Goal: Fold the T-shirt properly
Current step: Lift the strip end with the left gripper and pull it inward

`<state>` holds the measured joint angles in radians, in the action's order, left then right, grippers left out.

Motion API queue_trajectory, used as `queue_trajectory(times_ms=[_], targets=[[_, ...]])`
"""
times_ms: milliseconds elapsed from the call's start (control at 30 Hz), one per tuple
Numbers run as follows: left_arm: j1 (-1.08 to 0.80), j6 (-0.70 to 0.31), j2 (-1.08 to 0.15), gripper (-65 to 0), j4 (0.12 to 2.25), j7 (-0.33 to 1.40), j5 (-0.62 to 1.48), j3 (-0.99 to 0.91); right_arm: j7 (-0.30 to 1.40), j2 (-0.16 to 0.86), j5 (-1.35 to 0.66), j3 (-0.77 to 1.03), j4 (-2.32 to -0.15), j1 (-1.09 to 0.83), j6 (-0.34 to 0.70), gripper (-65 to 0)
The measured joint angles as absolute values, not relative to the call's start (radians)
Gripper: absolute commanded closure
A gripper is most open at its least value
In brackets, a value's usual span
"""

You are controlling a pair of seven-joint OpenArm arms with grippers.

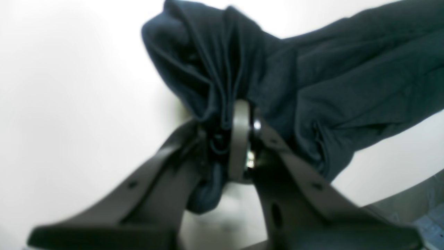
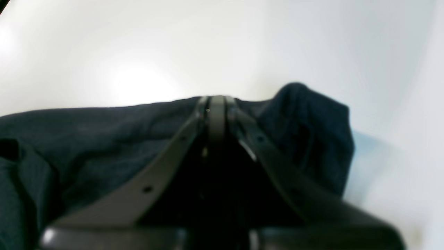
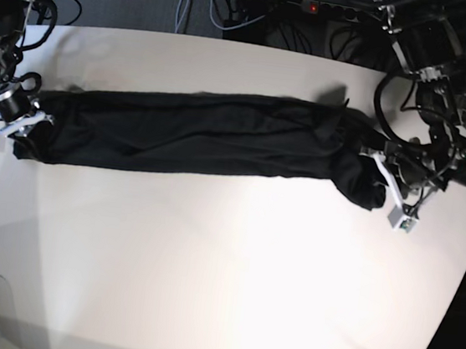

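We hold the T-shirt (image 3: 204, 133) stretched long across the white table (image 3: 222, 274), one end in each gripper. Our left gripper (image 1: 225, 135) pinches bunched folds; our right gripper (image 2: 216, 104) is pressed together on the other end. Bare tabletop lies wide in front of it. The fabric is dark, soft, wrinkled.

Both end effectors clamped: left (image 1: 229, 139), right (image 2: 216, 104), arms spread apart.
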<state>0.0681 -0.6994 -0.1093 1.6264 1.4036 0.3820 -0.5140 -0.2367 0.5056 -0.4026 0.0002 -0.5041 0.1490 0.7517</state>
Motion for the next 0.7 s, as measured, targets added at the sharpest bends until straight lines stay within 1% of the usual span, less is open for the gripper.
queue_trajectory(times_ms=[267, 700], targets=[[0.002, -0.699, -0.108, -1.8, 1.765, 1.406, 0.382, -0.512, -0.233, 0.505, -0.402, 0.0, -0.505, 0.152, 0.751, 0.0], [-0.028, -0.699, -0.022, -1.8, 1.877, 1.407, 0.377, -0.509, -0.226, 0.503, -0.402, 0.0, -0.505, 0.157, 0.751, 0.0]])
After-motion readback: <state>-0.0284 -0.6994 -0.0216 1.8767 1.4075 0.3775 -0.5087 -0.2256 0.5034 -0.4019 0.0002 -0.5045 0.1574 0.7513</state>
